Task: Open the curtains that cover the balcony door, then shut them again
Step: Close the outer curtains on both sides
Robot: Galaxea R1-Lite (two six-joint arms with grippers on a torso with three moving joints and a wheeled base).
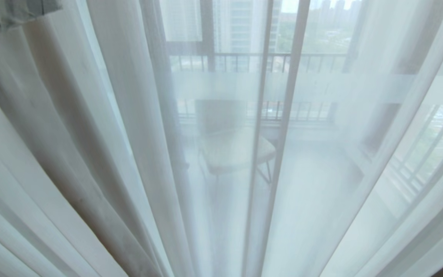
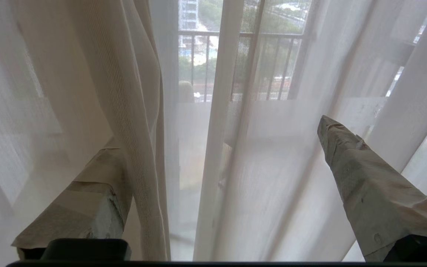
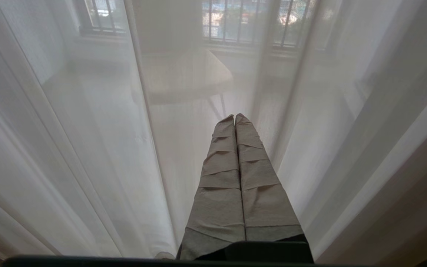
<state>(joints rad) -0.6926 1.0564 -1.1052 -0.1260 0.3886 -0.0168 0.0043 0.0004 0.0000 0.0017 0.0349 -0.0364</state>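
The curtains [image 1: 102, 154] hang drawn across the whole head view, right in front of the camera. What shows there is the thin white sheer layer, falling in long pleats that fan out toward the near edge. Through it the balcony door [image 1: 294, 115] appears as a dark upright frame slightly right of centre, with a frosted white band [image 1: 321, 86] running across the panes. Farther off, behind the glass, stand a chair [image 1: 233, 146] with a pale seat, the balcony railing [image 1: 244, 61] and tall buildings.

In the left wrist view the left pincer [image 2: 217, 148] is raised close to the fabric, its two tape-wrapped fingers [image 2: 365, 178] spread wide apart and clamped on nothing. A fold of the heavier cream-beige woven layer [image 2: 132, 141] hangs just beside the other finger, partly covering it; whether it touches cannot be told. The sheer hangs between and beyond the fingers.

In the right wrist view the right pincer [image 3: 235, 118] points at the sheer, its wrapped fingers pressed together with nothing between them. The chair shows faintly through the cloth beyond its tips.
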